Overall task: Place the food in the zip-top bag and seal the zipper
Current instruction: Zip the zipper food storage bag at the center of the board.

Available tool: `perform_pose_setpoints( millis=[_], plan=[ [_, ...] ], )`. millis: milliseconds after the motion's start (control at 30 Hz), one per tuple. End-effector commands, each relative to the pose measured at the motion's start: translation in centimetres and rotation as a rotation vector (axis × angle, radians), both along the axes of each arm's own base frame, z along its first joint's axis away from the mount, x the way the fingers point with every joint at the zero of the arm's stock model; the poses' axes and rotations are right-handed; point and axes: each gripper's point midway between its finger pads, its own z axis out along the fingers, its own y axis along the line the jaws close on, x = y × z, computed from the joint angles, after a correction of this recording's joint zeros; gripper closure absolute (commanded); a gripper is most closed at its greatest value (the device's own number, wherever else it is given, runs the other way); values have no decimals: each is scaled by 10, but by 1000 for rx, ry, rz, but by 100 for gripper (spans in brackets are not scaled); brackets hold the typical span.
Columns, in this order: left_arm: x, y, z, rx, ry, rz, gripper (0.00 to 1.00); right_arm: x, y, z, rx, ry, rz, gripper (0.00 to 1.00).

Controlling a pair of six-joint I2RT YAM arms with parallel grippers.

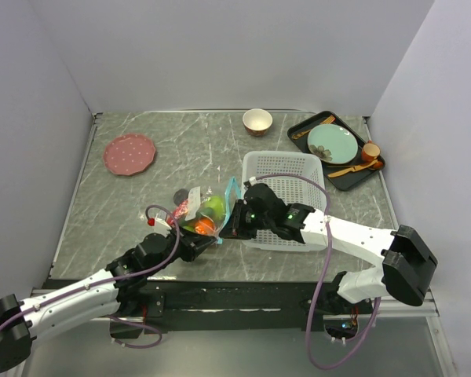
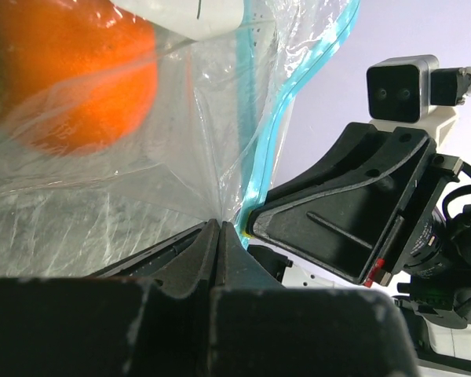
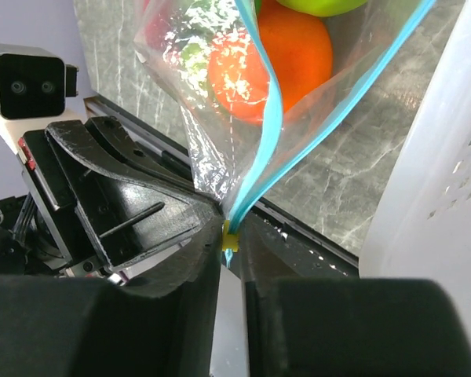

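Note:
The clear zip-top bag (image 1: 206, 210) lies left of the white basket. It holds an orange (image 1: 205, 225), a green apple (image 1: 215, 206) and other food. My left gripper (image 1: 204, 240) is shut on the bag's clear plastic (image 2: 180, 157) just beside the teal zipper (image 2: 276, 126). My right gripper (image 1: 234, 225) is shut on the zipper (image 3: 268, 118) at its yellow slider (image 3: 231, 236), at the bag's near corner. The orange shows in both wrist views (image 2: 78, 78) (image 3: 290, 55). A dark round piece (image 1: 181, 196) sits at the bag's far left; whether it is inside I cannot tell.
The white perforated basket (image 1: 286, 169) stands right of the bag, under my right arm, and shows in the right wrist view (image 3: 432, 196). A pink plate (image 1: 129, 154) is at the far left. A small bowl (image 1: 257, 121) and a black tray (image 1: 300, 128) with dishes are at the back.

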Motion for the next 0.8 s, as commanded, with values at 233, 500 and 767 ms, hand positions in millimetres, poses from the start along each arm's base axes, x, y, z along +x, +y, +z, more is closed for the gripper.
perform_pose_setpoints(
  millis=[233, 500, 767],
  plan=[
    [2, -5, 30, -96, -61, -2, 84, 3, 4, 10, 55, -30, -20, 89],
    [0, -9, 37, -145, -66, -21, 76, 6, 5, 15, 94, -37, -49, 89],
    [-1, -7, 29, -132, -36, -15, 71, 16, -4, 23, 141, -47, -105, 89]
  ],
)
